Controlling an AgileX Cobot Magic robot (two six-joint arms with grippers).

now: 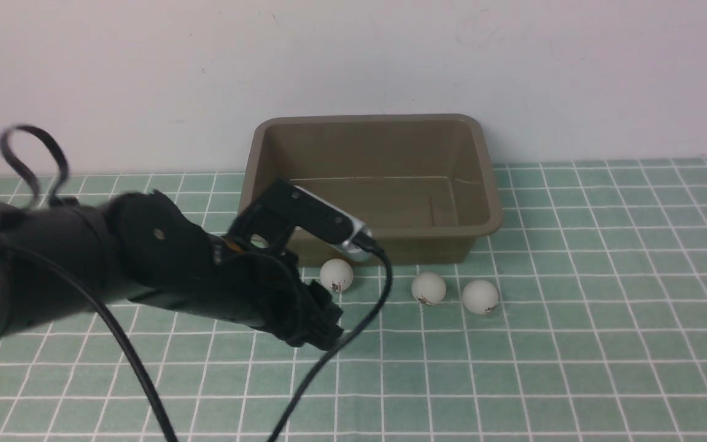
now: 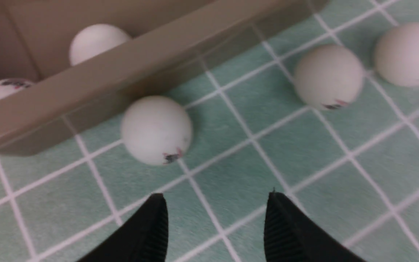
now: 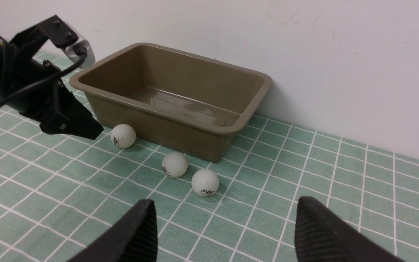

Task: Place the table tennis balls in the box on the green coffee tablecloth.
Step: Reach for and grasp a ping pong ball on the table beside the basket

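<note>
The olive-brown box [image 1: 366, 118] stands on the green coffee tablecloth [image 1: 574, 344] against the wall. Three table tennis balls lie on the cloth in front of it: one [image 1: 336, 275] by the near wall, two [image 1: 428, 288] [image 1: 480, 296] further right. In the left wrist view two more balls [image 2: 96, 42] [image 2: 2, 91] sit inside the box [image 2: 122, 72]. My left gripper [image 1: 323, 319] hovers low just short of the nearest ball [image 2: 156, 130], open [image 2: 216, 203] and holding nothing. My right gripper [image 3: 226, 207] is open and empty, well back from the balls [image 3: 205, 182].
A white wall [image 1: 513, 61] rises right behind the box. The left arm's black cable [image 1: 353, 325] hangs in a loop over the cloth in front of the balls. The left arm [image 3: 31, 98] reaches in beside the box's left end.
</note>
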